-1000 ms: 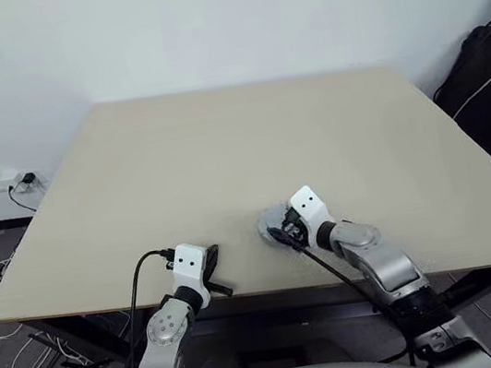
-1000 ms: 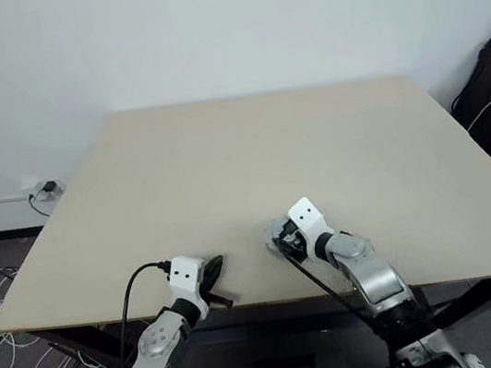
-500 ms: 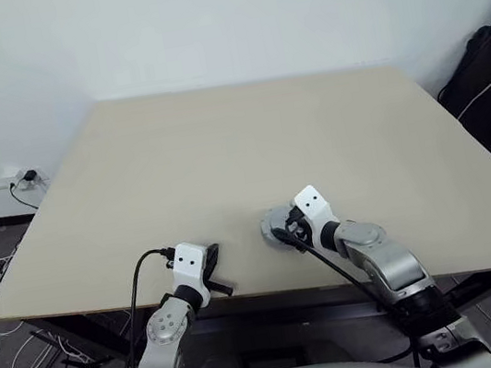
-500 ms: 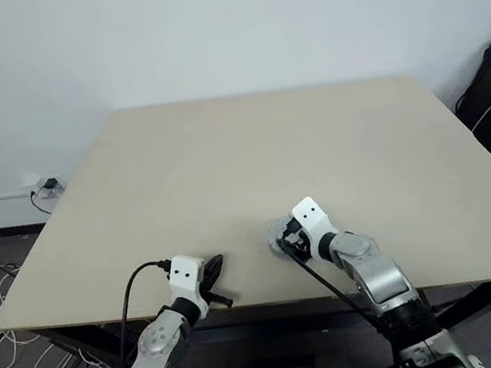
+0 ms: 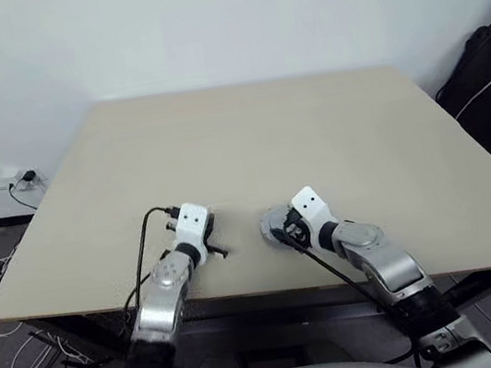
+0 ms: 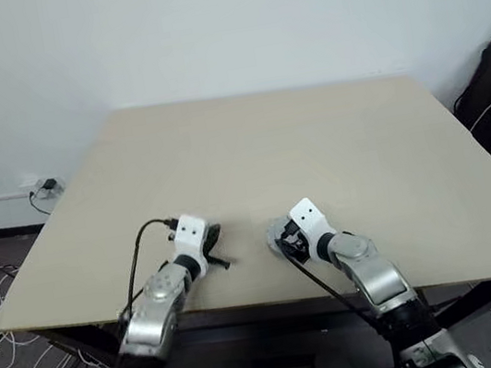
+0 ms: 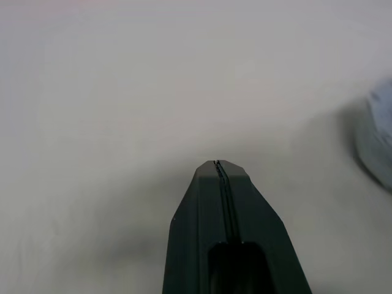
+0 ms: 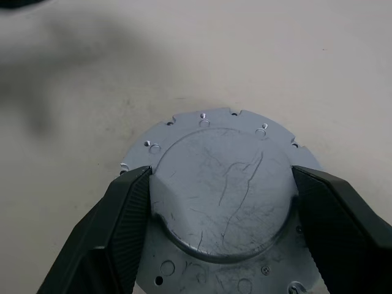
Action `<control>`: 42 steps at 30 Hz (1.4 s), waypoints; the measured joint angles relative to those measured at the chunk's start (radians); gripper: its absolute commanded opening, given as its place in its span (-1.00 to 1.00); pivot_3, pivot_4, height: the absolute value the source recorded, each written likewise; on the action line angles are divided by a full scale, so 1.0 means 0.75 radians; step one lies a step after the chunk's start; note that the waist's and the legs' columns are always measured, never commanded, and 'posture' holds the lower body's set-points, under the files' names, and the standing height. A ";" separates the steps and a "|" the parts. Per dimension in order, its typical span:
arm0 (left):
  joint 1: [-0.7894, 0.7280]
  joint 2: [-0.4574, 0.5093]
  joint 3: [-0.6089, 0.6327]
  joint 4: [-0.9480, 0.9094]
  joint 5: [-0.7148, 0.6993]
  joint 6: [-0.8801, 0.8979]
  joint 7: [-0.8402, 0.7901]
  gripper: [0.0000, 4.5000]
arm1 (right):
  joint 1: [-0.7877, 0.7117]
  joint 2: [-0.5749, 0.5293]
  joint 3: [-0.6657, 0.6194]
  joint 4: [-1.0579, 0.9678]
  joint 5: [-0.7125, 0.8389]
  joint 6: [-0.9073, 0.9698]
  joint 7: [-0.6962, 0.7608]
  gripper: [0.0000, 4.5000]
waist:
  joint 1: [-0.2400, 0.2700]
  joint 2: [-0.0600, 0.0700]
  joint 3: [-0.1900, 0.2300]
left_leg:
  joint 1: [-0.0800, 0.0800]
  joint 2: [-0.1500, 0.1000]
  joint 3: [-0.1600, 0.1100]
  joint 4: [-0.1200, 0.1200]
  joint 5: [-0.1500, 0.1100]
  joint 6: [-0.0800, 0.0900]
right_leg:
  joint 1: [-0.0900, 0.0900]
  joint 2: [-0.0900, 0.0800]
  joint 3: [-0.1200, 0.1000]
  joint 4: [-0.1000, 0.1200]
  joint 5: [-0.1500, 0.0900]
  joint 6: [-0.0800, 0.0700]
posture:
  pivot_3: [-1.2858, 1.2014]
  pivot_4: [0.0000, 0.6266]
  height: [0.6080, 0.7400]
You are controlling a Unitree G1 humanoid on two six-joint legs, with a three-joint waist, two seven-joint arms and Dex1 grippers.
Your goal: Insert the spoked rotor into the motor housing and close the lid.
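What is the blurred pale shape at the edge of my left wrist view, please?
Observer: It is a grey round motor part, a smooth dome on a holed flange, lying on the table.
Operator: Is the right gripper on it?
Observer: Yes, the right gripper has one black finger closed against each side of the dome.
Operator: Where is my left gripper relative to it?
Observer: The left gripper, shut and empty, is to the part's left, apart from it, near the table's front edge.

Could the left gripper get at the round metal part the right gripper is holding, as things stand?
Probably yes: the left gripper, shut, sits beside the grey metal disc with bare table between. But the right gripper's fingers already straddle the disc's sides.
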State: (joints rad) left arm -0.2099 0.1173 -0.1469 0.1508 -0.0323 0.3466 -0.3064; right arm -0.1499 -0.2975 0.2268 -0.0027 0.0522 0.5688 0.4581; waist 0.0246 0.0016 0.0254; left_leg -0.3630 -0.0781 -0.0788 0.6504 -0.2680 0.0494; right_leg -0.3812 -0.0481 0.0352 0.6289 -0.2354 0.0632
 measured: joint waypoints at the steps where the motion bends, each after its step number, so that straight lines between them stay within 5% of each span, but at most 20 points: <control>1: -0.042 -0.012 0.015 0.024 -0.040 0.040 -0.034 -1.00 | -0.001 0.000 0.001 0.000 0.001 0.000 0.000 0.45 | -0.001 0.000 0.000 | 0.000 0.000 0.000 0.000 0.000 0.000 | 0.000 0.000 0.000 0.000 0.000 0.000 | 0.03 -1.00 1.00; 14: -0.350 -0.024 -0.020 0.331 -0.298 0.368 -0.574 -1.00 | 0.018 0.017 -0.002 -0.022 0.003 0.000 -0.026 0.45 | -0.015 -0.001 0.000 | -0.001 0.000 0.000 0.000 0.000 0.000 | -0.001 0.001 0.002 -0.001 0.001 0.000 | 0.03 -1.00 1.00; 42: -0.558 -0.108 0.011 0.684 -0.283 0.445 -0.495 -1.00 | 0.025 0.018 -0.002 -0.042 0.003 0.010 -0.039 0.45 | -0.012 -0.001 0.000 | -0.002 0.000 -0.001 0.000 0.000 0.000 | -0.002 0.001 0.005 -0.001 0.002 -0.001 | 0.03 -1.00 1.00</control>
State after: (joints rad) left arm -0.6284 0.0360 -0.1385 0.6638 -0.2449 0.6801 -0.6774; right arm -0.1308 -0.2839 0.2252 -0.0340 0.0547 0.5759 0.4285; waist 0.0158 0.0006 0.0254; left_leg -0.3644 -0.0783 -0.0795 0.6503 -0.2680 0.0492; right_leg -0.3829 -0.0474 0.0390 0.6284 -0.2341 0.0624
